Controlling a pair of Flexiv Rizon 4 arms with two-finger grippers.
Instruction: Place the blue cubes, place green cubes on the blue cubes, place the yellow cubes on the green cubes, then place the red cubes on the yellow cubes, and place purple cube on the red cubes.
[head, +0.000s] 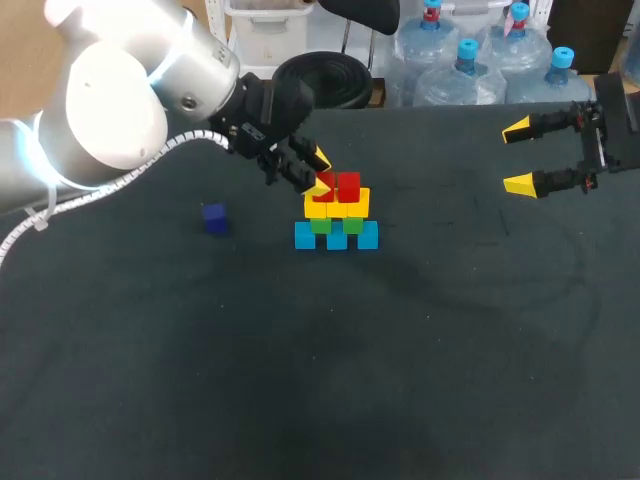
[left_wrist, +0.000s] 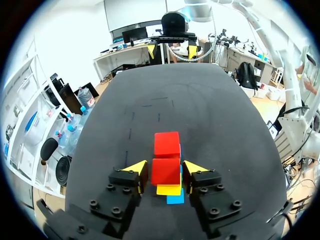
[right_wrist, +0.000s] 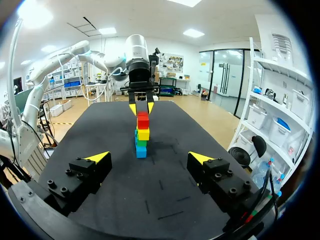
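A pyramid of cubes stands mid-table: blue cubes (head: 337, 238) at the bottom, green cubes (head: 320, 225) on them, then yellow cubes (head: 355, 203), with two red cubes (head: 348, 187) on top. My left gripper (left_wrist: 165, 167) straddles the nearer red cube (left_wrist: 165, 175). Its fingers press against each side of the cube, gripping it. The cube rests on the yellow layer (left_wrist: 168, 190). The purple cube (head: 214, 217) lies alone to the left of the stack. My right gripper (head: 520, 156) hovers wide open and empty at the far right, facing the stack (right_wrist: 142, 135).
The dark table (head: 400, 360) stretches bare in front of the stack. My left arm's white body (head: 110, 110) and cable fill the table's back left corner.
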